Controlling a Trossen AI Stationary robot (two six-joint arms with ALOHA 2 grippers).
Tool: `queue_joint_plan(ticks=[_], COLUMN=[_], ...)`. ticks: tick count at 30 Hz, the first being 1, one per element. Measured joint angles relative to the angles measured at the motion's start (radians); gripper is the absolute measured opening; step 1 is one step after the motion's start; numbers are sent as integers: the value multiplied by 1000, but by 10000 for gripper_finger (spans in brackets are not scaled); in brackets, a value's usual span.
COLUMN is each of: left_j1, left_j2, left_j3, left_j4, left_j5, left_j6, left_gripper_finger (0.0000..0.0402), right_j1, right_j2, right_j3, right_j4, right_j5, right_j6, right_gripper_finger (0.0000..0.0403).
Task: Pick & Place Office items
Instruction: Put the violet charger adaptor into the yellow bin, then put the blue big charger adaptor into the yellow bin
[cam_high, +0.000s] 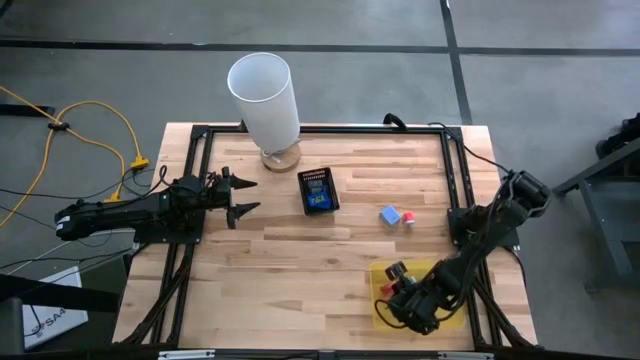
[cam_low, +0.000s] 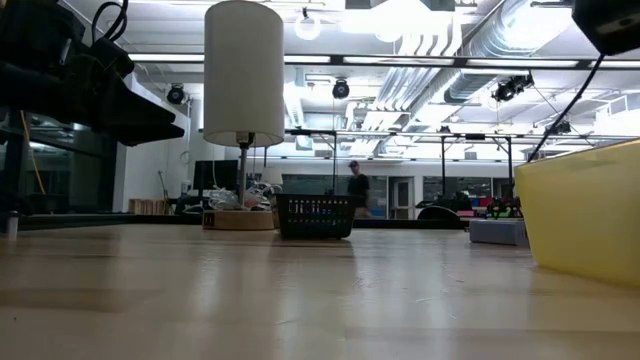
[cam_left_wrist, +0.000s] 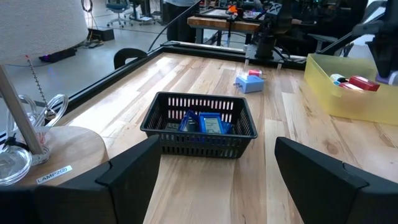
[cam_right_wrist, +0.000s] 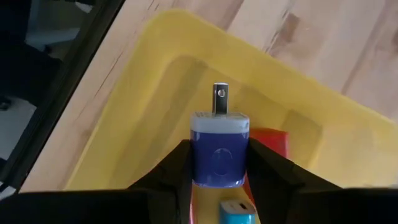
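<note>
Your right gripper (cam_right_wrist: 217, 163) is clamped on a blue plug (cam_right_wrist: 218, 149), a small rounded block with a pale top and metal prong sticking out ahead of the fingers. You hold it over the yellow tray (cam_right_wrist: 155, 74), which sits at about five o'clock on the table (cam_high: 300, 270) in the high view, near the front right corner. Inside the tray you can see a red piece (cam_right_wrist: 268, 142) just beside the plug and a pale blue piece (cam_right_wrist: 235, 210) between the fingers, lower down. From above, the right gripper (cam_high: 405, 292) is over the tray's left half.

Your left gripper (cam_high: 243, 197) waits at nine o'clock, its fingers spread wide with nothing between them, pointing toward the black basket (cam_high: 319, 190). The basket stands just above table centre, at roughly twelve o'clock, and in the left wrist view it holds blue items (cam_left_wrist: 205, 123).

Between the basket and the tray, at about two o'clock from centre, a pale blue block (cam_high: 390, 214) lies touching or just beside a small red and white piece (cam_high: 408, 217); you cannot tell which.

A white lamp (cam_high: 264, 100) stands at eleven o'clock, on a round wooden base near the table's far edge.
</note>
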Motion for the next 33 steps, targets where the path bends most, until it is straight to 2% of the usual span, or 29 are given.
queue_joint_plan(ticks=[10, 16, 22, 33], left_j1=[0, 0, 0, 0], left_j2=[0, 0, 0, 0], left_j3=[0, 0, 0, 0], left_j4=[0, 0, 0, 0], left_j5=[0, 0, 0, 0], left_j6=[0, 0, 0, 0], left_gripper_finger=[308, 308, 308, 308], right_j1=[-1, -1, -1, -1], right_j2=[84, 142, 153, 154], right_j3=[0, 0, 0, 0], right_j4=[46, 57, 60, 59], right_j5=[-6, -52, -59, -50], right_j6=[0, 0, 0, -3], right_gripper_finger=[118, 120, 122, 169])
